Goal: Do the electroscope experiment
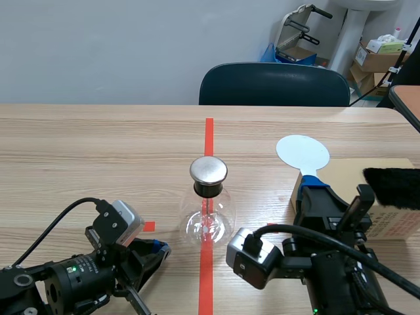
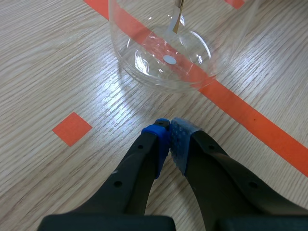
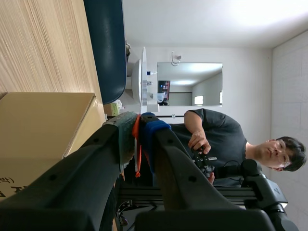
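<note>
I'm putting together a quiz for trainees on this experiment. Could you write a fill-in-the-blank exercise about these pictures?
1. The glass electroscope stands on a line of ___ tape.
2. The left gripper, just short of the electroscope, is ___ and holds nothing.
3. The right gripper holds a paddle whose round disc is ___.
4. The fur on the cardboard box is ___.

Missing words: orange-red; shut; white; black.

- The white paddle's (image 1: 302, 152) handle is hidden at its 6 o'clock by the right hand (image 1: 312, 185).
- The black fur (image 1: 392, 187) is cut off at 3 o'clock.
- Only the flask's (image 2: 163, 53) base is shown in the left wrist view.
</note>
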Tool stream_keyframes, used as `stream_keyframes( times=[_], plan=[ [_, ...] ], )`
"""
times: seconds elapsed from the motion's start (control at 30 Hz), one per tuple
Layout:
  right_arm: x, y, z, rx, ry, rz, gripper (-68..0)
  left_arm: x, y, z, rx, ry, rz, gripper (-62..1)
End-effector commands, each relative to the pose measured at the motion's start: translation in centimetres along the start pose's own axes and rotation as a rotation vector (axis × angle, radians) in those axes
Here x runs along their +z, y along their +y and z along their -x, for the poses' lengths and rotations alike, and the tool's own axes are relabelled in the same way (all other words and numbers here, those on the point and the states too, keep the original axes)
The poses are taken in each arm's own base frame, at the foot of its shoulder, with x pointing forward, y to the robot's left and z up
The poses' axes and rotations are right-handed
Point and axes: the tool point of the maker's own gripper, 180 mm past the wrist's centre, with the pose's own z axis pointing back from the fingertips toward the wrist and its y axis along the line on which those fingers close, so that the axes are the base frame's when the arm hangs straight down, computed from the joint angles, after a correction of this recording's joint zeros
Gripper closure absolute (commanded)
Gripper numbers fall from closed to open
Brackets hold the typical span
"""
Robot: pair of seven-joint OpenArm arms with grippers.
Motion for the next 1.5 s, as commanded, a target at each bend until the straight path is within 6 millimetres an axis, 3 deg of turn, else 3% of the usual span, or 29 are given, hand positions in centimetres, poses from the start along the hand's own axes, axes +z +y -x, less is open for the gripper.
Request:
stream_keyframes(
  times=[0.0, 1.47],
  plan=[
    [-0.39, -0.82, 0.16, 0.006, -0.008, 0.030, -1.0, -0.02, -0.13, -0.68, 0.001, -0.028, 0.001, -2.7],
    [-0.38, -0.82, -0.10, 0.006, -0.022, 0.030, -1.0, -0.03, -0.14, -0.81, 0.001, -0.035, 0.001, -2.7]
  ],
)
